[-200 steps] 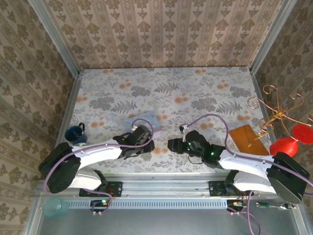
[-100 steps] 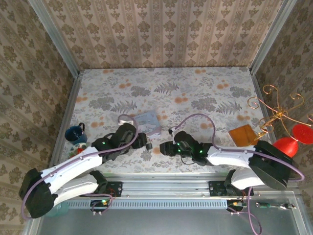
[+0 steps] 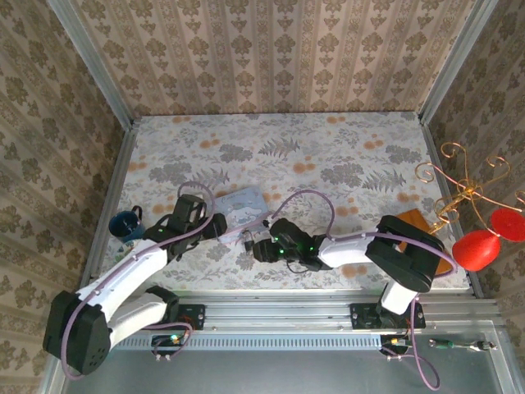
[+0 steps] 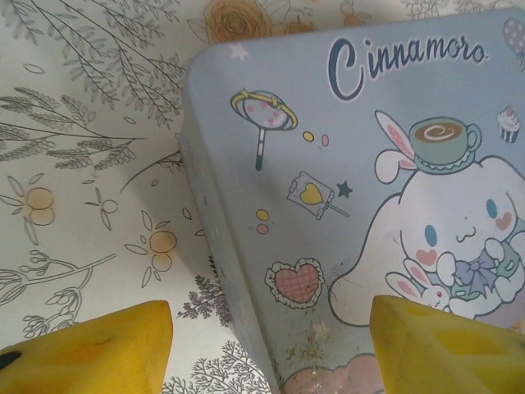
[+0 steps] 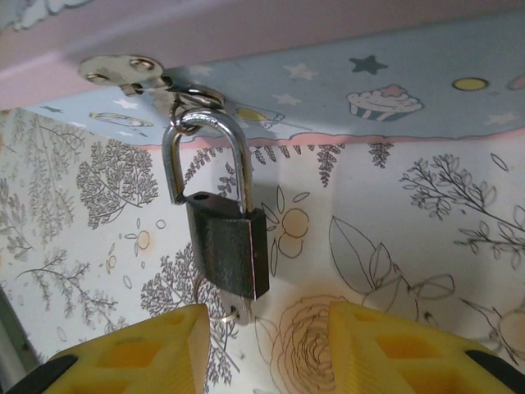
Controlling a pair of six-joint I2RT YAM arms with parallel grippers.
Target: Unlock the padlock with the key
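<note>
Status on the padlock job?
Looks done: one shackle leg of the padlock stands clear of its body. In hand: nothing; right gripper open just below it, left gripper open over the tin. Left: padlock hangs on the hasp; key apparently in its underside.

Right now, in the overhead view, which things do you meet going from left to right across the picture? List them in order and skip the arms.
dark blue cup → pale blue tin → orange-brown board → red ornament
</note>
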